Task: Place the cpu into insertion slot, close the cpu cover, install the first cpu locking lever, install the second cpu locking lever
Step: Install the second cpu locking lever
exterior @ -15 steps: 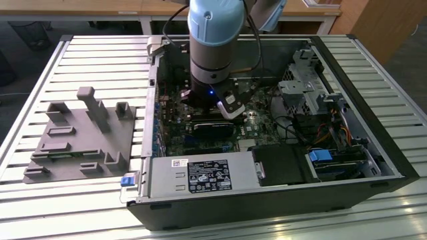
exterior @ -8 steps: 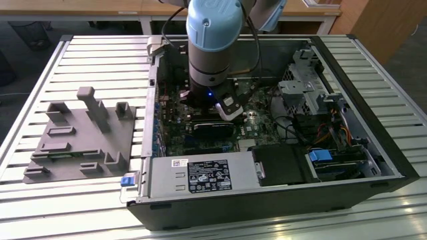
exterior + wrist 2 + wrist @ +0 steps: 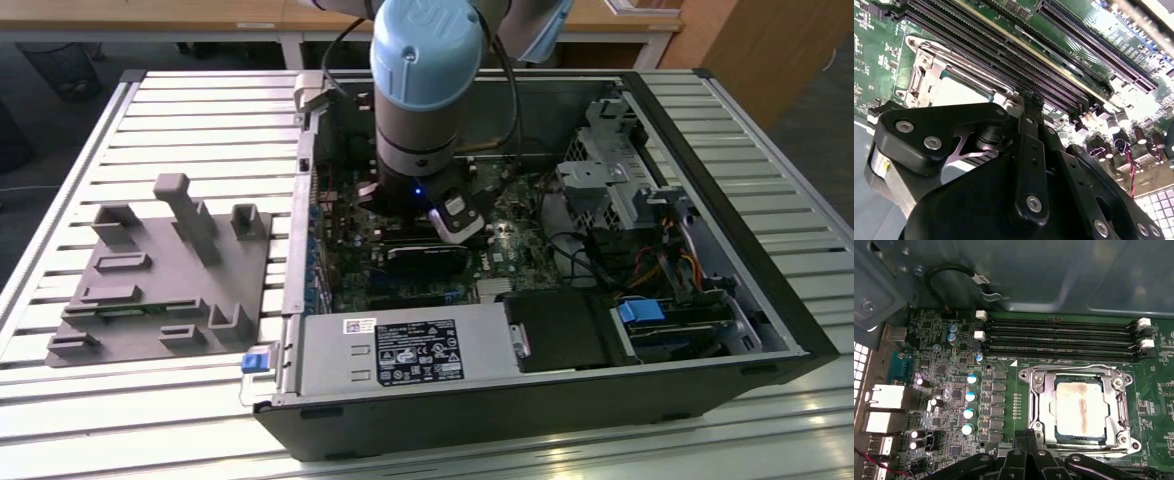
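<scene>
Exterior view. An open black computer case [image 3: 747, 300] lay on its side on a slatted metal table [image 3: 174, 110]. A blue-and-grey robot arm [image 3: 424, 90] reached down into the case over the green motherboard [image 3: 507, 250]. A grey moulded fixture tray [image 3: 160, 275] stood on the table toward the exterior view's left, well apart from the arm. A silver power supply [image 3: 400, 350] filled the case's near edge. The gripper's tip was hidden behind the arm's wrist.

First wrist view. The cpu [image 3: 1079, 407], silvery top with a brownish smear, sat seated in the insertion slot [image 3: 1046, 412]. The cpu cover [image 3: 1119, 405], a silver frame with a central window, lay flat around the chip. Four long black memory slots [image 3: 1059, 340] ran just beside the socket. Silver-topped capacitors [image 3: 970, 396] stood in a row near the socket's other side. The gripper's [image 3: 1026, 452] black linkage stood at the socket's edge; its fingers were together.

Second wrist view. The gripper [image 3: 1026, 107] hung close above the socket, its black links covering much of the frame. Part of the cpu [image 3: 956, 92] and a corner of the cpu cover [image 3: 921, 67] showed past the links, beside the memory slots [image 3: 1004, 47].
</scene>
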You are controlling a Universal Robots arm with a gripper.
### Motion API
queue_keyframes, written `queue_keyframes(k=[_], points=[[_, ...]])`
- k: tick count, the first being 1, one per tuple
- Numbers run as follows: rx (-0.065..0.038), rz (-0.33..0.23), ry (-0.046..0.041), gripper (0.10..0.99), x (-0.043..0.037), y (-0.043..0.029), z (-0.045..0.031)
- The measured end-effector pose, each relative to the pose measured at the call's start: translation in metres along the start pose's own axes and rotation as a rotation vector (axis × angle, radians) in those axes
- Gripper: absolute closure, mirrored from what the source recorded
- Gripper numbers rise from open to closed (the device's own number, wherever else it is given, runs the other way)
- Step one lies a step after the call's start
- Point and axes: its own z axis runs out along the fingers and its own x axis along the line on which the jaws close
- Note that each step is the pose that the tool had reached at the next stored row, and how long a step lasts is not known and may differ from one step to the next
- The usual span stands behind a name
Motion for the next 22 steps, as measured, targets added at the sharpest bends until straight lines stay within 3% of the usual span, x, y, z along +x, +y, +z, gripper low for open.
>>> queue_keyframes(k=[7,22], points=[[-0.001,0.0,-0.0002,0.98,0.0012,0.0008,-0.0027],[0.0,0.0,0.0,0.98,0.0011,0.0068,-0.0229]])
